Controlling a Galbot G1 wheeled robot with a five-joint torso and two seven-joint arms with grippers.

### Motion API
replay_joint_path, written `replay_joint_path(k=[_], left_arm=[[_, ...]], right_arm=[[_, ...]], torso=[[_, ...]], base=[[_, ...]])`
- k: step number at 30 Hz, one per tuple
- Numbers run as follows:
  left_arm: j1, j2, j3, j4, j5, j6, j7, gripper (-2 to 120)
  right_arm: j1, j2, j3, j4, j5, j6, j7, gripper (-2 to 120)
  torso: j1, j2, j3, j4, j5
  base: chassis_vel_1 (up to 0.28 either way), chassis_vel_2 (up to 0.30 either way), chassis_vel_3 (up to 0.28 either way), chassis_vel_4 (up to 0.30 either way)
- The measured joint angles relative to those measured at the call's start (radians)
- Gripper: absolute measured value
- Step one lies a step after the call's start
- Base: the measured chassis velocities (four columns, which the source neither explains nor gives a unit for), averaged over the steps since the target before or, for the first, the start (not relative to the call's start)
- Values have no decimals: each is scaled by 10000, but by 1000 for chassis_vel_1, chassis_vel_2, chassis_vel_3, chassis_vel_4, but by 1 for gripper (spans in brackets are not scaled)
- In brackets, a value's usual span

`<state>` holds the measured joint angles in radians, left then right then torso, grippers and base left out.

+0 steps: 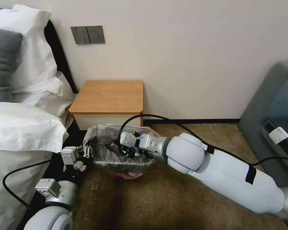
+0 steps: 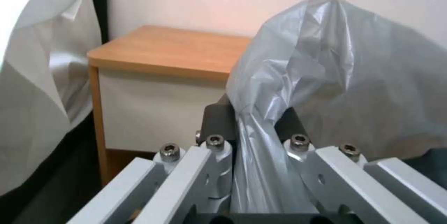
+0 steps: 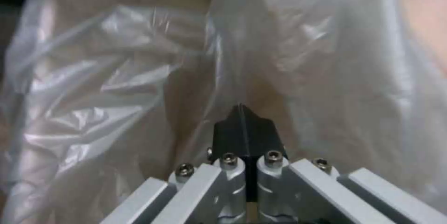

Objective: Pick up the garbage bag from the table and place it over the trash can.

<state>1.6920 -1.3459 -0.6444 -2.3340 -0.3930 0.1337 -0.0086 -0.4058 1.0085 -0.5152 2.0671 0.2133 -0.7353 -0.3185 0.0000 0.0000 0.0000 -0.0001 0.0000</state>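
Note:
The garbage bag (image 1: 107, 140), grey crinkly film with a pinkish-red edge low at the front, is bunched over the trash can on the carpet in front of the table (image 1: 108, 95). The film covers the can; a beige surface shows through it in the right wrist view (image 3: 195, 77). My left gripper (image 1: 86, 152) is at the bag's left edge, and its pads (image 2: 219, 115) are shut on a fold of the bag (image 2: 344, 77). My right gripper (image 1: 126, 150) reaches into the bag's middle from the right. Its fingers (image 3: 244, 129) are shut, with a fold of film running to their tips.
A bed (image 1: 19, 127) with white linen and pillows stands close on the left, touching my left arm's side. A grey upholstered seat (image 1: 272, 111) is on the right. Black cables loop over both arms. Brown carpet (image 1: 134, 204) lies open in front.

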Motion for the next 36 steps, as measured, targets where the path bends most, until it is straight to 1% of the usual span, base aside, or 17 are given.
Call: replay_joint_path(k=[8, 17, 26, 36], left_arm=[[42, -37, 19, -134, 278, -48, 232, 9], [50, -39, 40, -198, 516, -111, 391, 9], [-38, -82, 47, -176, 549, -173, 437, 9], [-16, -190, 55, -253, 547, -256, 640, 9]], right_arm=[[523, 285, -630, -556, -315, 9, 76, 0], [1047, 554, -1357, -1280, -285, 19, 522, 0], [1161, 628, -1535, -1747, -87, 23, 497, 0], [1234, 852, -1708, -2411, 235, 29, 703, 0]], torso=[[0, 0, 0, 0, 0], [0, 0, 0, 1, 0], [0, 0, 0, 0, 0], [0, 0, 0, 1, 0]], base=[[0, 0, 0, 0], [0, 0, 0, 0], [0, 0, 0, 0], [0, 0, 0, 0]])
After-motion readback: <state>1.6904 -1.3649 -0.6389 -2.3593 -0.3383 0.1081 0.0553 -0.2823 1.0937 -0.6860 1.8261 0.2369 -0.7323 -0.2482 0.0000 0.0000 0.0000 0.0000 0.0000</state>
